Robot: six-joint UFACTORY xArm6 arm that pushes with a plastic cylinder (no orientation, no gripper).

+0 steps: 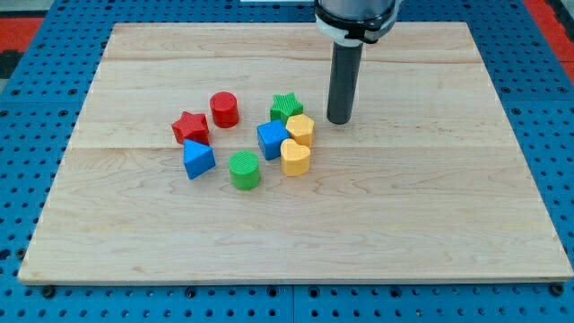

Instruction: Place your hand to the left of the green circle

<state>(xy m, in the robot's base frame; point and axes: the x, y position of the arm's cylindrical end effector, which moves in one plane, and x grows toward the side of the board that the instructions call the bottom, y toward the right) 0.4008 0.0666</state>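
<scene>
We have the green circle (244,170) sitting low in the cluster, a little left of the desk's (430,224) middle, the block nearest the view's bottom. Up and to its left lies the blue triangle (198,160), close by but apart from it. To its right sits a yellow heart-like block (295,157), just beside it with a thin gap showing. Above that heart we see the blue cube (272,139) and a yellow hexagon (300,129), packed tight together, and the green star (286,108) caps that bunch toward the view's top. Over on the left, the red star (190,127) sits right above the blue triangle, and the red cylinder (224,109) stands a bit up and right of the red star.

Now our tip (339,120) is down on the wood, just right of the yellow hexagon and the green star, not touching either. That puts it up and to the right of the green circle, with the blue and yellow blocks between them. Our tool is a bare rod, nothing to clench, and it holds nothing. Blue pegboard (36,108) frames the desk.
</scene>
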